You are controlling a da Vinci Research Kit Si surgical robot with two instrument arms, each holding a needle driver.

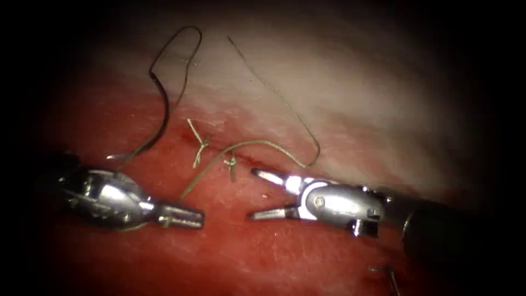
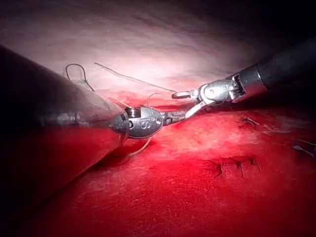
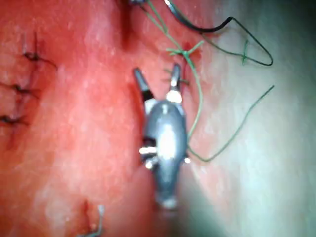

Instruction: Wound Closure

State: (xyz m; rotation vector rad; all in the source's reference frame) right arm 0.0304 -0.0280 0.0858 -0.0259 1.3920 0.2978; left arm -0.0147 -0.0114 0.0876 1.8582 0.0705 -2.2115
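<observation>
My left tool (image 1: 189, 216) lies low on the red tissue (image 1: 307, 257), left of the cut, its jaws shut on the green thread (image 1: 205, 172). That thread rises to a knot (image 1: 230, 160) on the cut; a second knot (image 1: 200, 143) sits just left of it. My right tool (image 1: 253, 194) faces it from the right with jaws wide open, holding nothing. The dark curved needle (image 1: 163, 98) lies free on the tissue surface at upper left, held by neither tool; it also appears as needle (image 3: 197, 25). The open right tool (image 3: 157, 73) sits beside the thread (image 3: 197, 98).
A long thread tail (image 1: 298, 123) runs over the pale tissue at the top and loops back by the right tool. Finished stitches (image 2: 237, 165) lie on another cut, also seen as stitches (image 3: 24, 89). A short cut end of thread (image 1: 390, 274) lies at lower right.
</observation>
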